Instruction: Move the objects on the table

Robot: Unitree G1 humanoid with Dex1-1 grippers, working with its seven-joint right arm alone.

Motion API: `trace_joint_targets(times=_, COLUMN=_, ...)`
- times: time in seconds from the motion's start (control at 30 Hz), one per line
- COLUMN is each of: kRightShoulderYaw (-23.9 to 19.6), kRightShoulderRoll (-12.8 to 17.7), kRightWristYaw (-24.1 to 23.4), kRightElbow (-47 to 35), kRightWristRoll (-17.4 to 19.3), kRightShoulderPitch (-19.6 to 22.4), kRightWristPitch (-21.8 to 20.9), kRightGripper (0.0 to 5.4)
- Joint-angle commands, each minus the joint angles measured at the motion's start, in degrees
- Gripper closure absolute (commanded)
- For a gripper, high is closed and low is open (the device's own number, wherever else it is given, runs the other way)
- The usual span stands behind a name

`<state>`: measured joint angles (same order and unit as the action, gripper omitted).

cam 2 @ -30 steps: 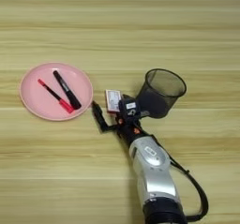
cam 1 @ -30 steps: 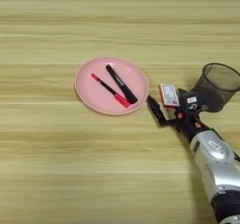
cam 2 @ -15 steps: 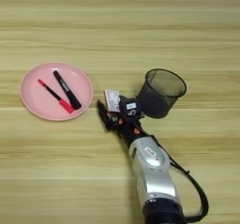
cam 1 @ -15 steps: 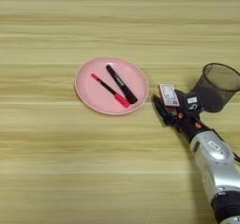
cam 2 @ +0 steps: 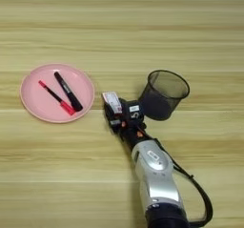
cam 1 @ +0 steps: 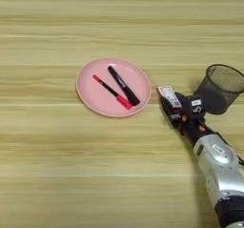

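A round pink plate (cam 1: 98,95) lies left of centre on the table (cam 1: 57,174). A thin red pen (cam 1: 112,92) and a black marker (cam 1: 123,85) lie side by side on it. To its right, a small flat white-and-red box (cam 1: 167,94) sits between the two black fingers of my right gripper (cam 1: 170,105), which is shut on it. The box's lower end is hidden by the fingers. The silver forearm comes up from the bottom right. A black wire-mesh cup (cam 1: 219,88) stands upright just right of the gripper, right up against it.
The plate's right rim is a short gap from the gripper's left finger (cam 2: 109,113). A black cable (cam 2: 199,193) loops beside the forearm (cam 2: 153,172). Bare wood spreads across the far half and the left and near-left of the table.
The gripper's left finger has closed in toward the box, and the box has shifted slightly left. Plate, pen, marker and cup have not moved.
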<state>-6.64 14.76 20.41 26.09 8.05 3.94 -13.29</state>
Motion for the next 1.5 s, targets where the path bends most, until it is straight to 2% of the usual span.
trace_joint_targets(times=0.03, kRightShoulderYaw=-0.3, kRightShoulderRoll=1.1, kRightWristYaw=-0.9, kRightElbow=-0.6, kRightWristRoll=-1.1, kRightShoulderPitch=-0.5, kRightWristPitch=1.8, kRightGripper=3.35)
trace_joint_targets(times=0.5, kRightShoulderYaw=-0.7, kRightShoulderRoll=1.8, kRightWristYaw=-1.0, kRightElbow=-4.8, kRightWristRoll=-1.1, kRightShoulderPitch=-0.2, kRightWristPitch=2.2, kRightGripper=3.35)
trace_joint_targets(times=1.17, kRightShoulderYaw=-1.5, kRightShoulderRoll=3.0, kRightWristYaw=-0.6, kRightElbow=-12.5, kRightWristRoll=-1.3, kRightShoulderPitch=1.4, kRightWristPitch=5.1, kRightGripper=3.36)
trace_joint_targets(times=1.5, kRightShoulderYaw=-1.1, kRightShoulderRoll=3.7, kRightWristYaw=0.0, kRightElbow=-15.4, kRightWristRoll=-1.8, kRightShoulderPitch=3.8, kRightWristPitch=6.3, kRightGripper=3.36)
